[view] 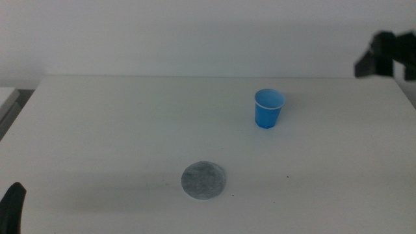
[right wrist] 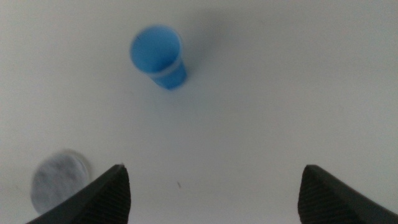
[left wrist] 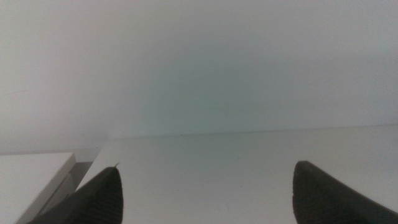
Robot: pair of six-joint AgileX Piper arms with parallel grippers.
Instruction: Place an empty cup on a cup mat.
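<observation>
The blue cup (view: 268,108) stands upright on the white table, right of centre and toward the back. The grey speckled cup mat (view: 204,180) lies flat nearer the front, apart from the cup. The right wrist view shows the cup (right wrist: 158,56) from above, its inside bare, and the mat (right wrist: 60,179) off to one side. My right gripper (right wrist: 211,205) is open, high above the table and well away from the cup; the arm shows at the upper right of the middle view (view: 389,56). My left gripper (left wrist: 205,199) is open and waits at the bottom left corner (view: 10,208).
The white table (view: 117,130) spreads around both things. A pale block (left wrist: 31,177) sits past the table's left edge, also seen in the middle view (view: 6,97). A plain white wall stands behind the table.
</observation>
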